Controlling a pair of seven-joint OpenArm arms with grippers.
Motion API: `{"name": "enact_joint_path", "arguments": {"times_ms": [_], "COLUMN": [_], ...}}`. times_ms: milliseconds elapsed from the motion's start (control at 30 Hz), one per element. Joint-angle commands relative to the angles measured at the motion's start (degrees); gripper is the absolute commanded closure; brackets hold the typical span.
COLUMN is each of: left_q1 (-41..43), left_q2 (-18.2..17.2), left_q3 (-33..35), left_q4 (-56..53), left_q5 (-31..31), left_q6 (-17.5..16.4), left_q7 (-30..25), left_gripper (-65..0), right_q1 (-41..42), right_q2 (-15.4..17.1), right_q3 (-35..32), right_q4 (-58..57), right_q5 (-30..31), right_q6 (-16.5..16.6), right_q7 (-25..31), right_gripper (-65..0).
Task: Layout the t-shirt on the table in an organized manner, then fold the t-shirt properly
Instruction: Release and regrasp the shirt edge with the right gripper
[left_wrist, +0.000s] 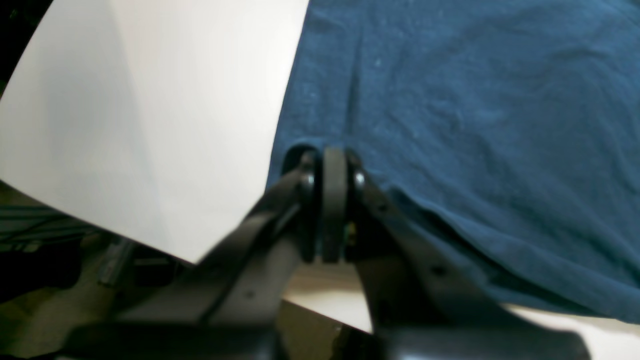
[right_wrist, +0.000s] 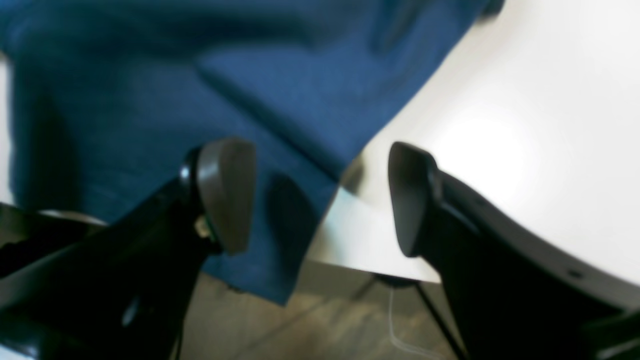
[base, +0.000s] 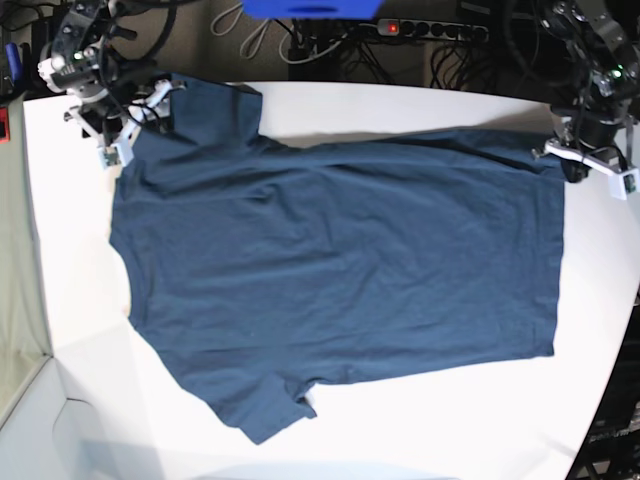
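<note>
The dark navy t-shirt (base: 340, 260) lies spread flat on the white table (base: 420, 440), neck end to the left and hem to the right. My left gripper (base: 570, 155) is at the far right hem corner. In the left wrist view the left gripper (left_wrist: 332, 165) has its pads pressed together at the corner of the shirt (left_wrist: 475, 125), shut on the fabric edge. My right gripper (base: 135, 120) hovers at the far left sleeve. In the right wrist view the right gripper (right_wrist: 317, 200) is open, one finger over the shirt (right_wrist: 200, 90) and one over the bare table (right_wrist: 500, 125).
A power strip (base: 430, 28), cables and a blue object (base: 310, 8) lie behind the table's far edge. The sleeve's edge hangs a little over the table edge (right_wrist: 260, 285), with floor below. The table's curved edge runs close to the left gripper (left_wrist: 100, 220).
</note>
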Motion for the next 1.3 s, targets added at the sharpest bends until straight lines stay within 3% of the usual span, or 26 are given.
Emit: {"name": "enact_joint_path", "arguments": {"times_ms": [0, 100, 200, 367, 833, 1267], "left_q1": [-0.22, -0.22, -0.22, -0.22, 4.27, 10.16], "left_q2": [-0.60, -0.60, -0.60, -0.60, -0.60, -0.51], "left_q3": [-0.37, -0.46, -0.46, -0.46, -0.63, -1.78], "left_q4": [0.86, 0.86, 0.86, 1.13, 1.74, 2.18], "left_q5": [-0.39, -0.30, -0.30, -0.74, -0.82, -0.82], "left_q6": [-0.01, -0.01, -0.01, -0.01, -0.01, -0.01], "left_q7": [-1.04, -1.04, -1.04, -1.04, -1.30, -1.13], "left_gripper": [-0.1, -0.1, -0.1, -0.1, -0.1, -0.1], "right_q1": [0.38, 0.47, 1.35, 2.05, 3.46, 2.75], "right_q2": [0.38, 0.47, 0.47, 0.47, 1.26, 1.26], "right_q3": [0.11, 0.11, 0.11, 0.46, 0.72, 2.39], "right_q4": [-0.17, -2.20, -2.37, -2.02, 6.95, 7.21], "right_q5": [0.73, 0.81, 0.81, 0.81, 0.90, 0.90], "right_q6": [-0.03, -0.03, -0.03, -0.03, -0.03, -0.03], "right_q7": [0.96, 1.13, 1.13, 1.13, 0.69, 0.52], "right_gripper": [-41.5, -36.9, -26.5, -0.4, 0.0, 0.0]}}
